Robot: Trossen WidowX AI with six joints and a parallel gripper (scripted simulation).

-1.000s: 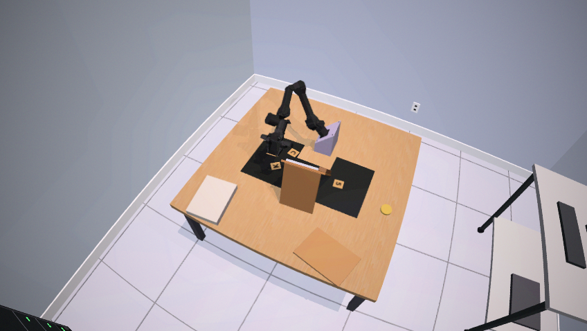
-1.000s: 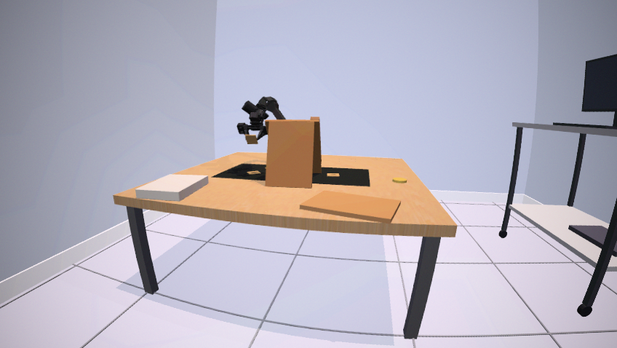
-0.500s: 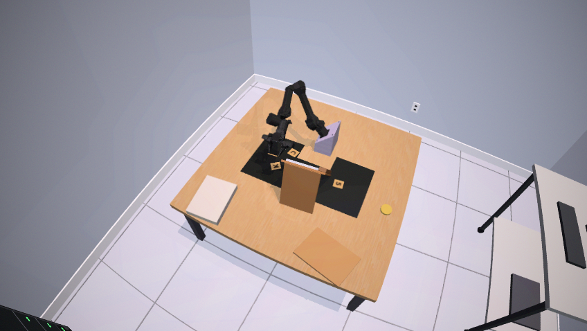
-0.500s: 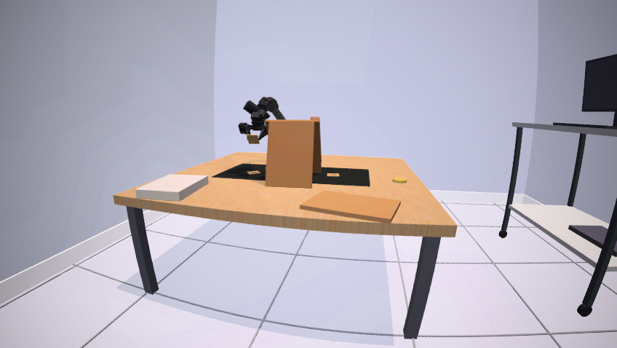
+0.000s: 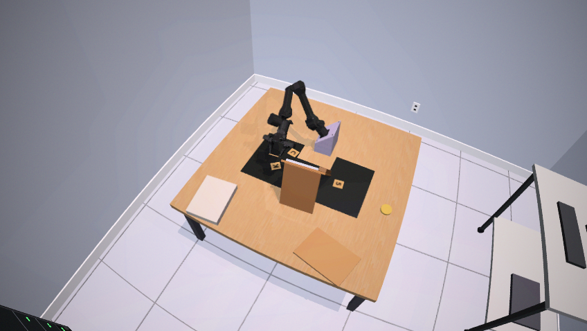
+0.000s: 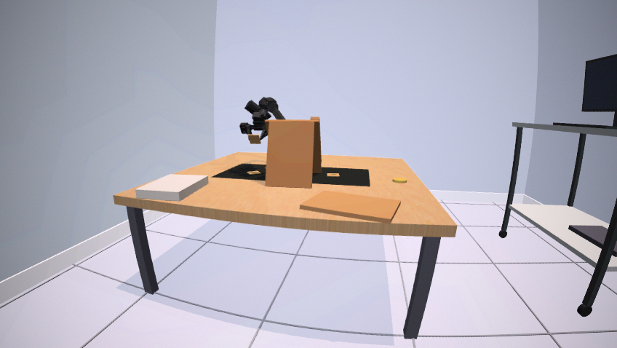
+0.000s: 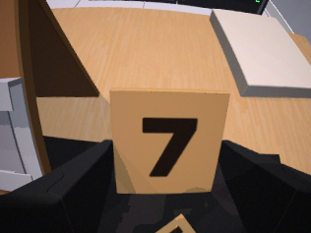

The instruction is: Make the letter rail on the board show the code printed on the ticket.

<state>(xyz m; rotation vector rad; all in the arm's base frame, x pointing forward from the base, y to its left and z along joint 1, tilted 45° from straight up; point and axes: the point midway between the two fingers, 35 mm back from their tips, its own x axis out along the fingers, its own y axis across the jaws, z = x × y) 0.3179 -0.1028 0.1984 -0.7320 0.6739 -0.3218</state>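
We see the hand [image 5: 277,150] [image 6: 255,135] [image 7: 167,147] gripping the "7" tile [image 6: 254,139] [image 7: 169,142] by its sides, raised above the black mat [image 5: 356,197] [image 6: 353,179] [image 7: 69,151] beside the upright board [image 5: 300,187] [image 6: 289,153] [image 7: 10,43]. We judge this the carry toward the rail; next we must align the tile with the open end, slide it home and let go. The "K" tile [image 5: 275,165] [image 6: 253,172], "C" tile [image 5: 293,152] and "5" tile [image 5: 338,183] [image 6: 332,175] lie on the mat.

Top view, centre of frame: the upright brown board [image 5: 300,187] [image 6: 289,153] [image 7: 59,53] obstructs lateral passage at low height. Clearance exists above its top edge. The lilac block [image 5: 327,143] obstructs upper centre.
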